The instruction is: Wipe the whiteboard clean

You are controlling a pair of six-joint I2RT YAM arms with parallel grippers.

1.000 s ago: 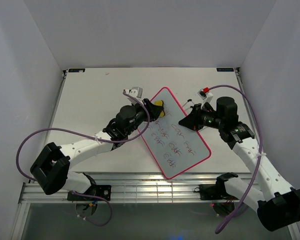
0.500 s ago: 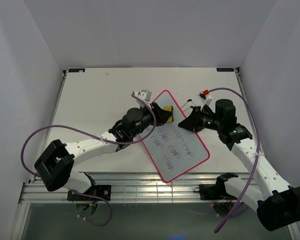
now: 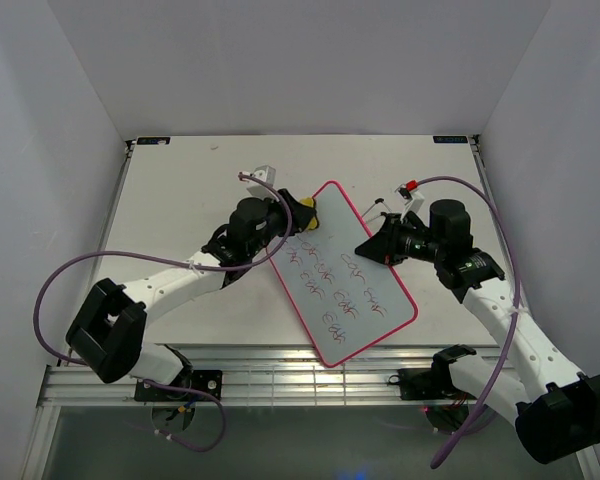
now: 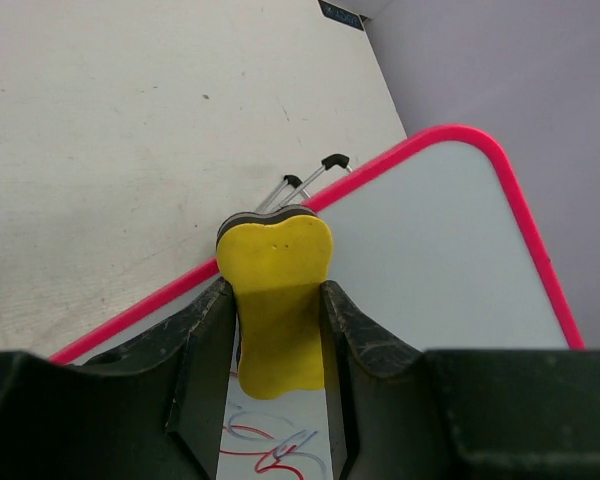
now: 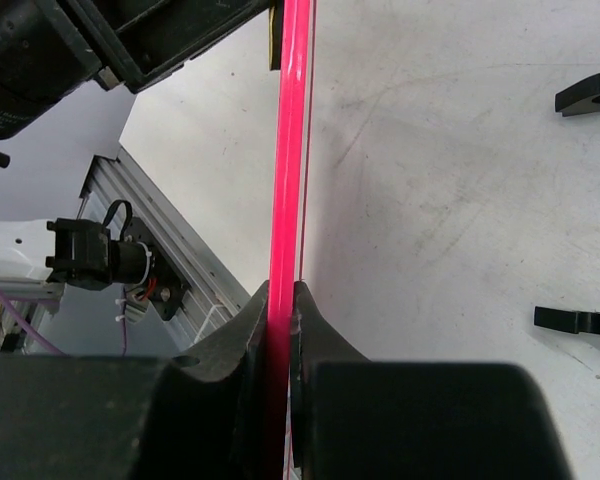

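Observation:
The whiteboard (image 3: 342, 270) has a pink-red frame and lies tilted across the table's middle, with red and blue scribbles on it. My right gripper (image 3: 372, 244) is shut on its right edge; in the right wrist view the pink frame (image 5: 288, 180) runs edge-on between the jaws (image 5: 280, 300). My left gripper (image 3: 302, 215) is shut on a yellow sponge eraser (image 3: 310, 214) at the board's upper left edge. In the left wrist view the eraser (image 4: 275, 300) rests on the board (image 4: 430, 260) just above scribbles (image 4: 280, 448).
Two black clips on wire stems (image 4: 310, 180) stick out past the board's far edge. A small white part with a red top (image 3: 410, 188) is mounted on my right arm's wrist. The table's front rail (image 3: 280, 375) runs along the near edge.
My left gripper swept the eraser right along the board's top, then back to the upper left corner. The board shifted slightly. The right gripper kept its hold.

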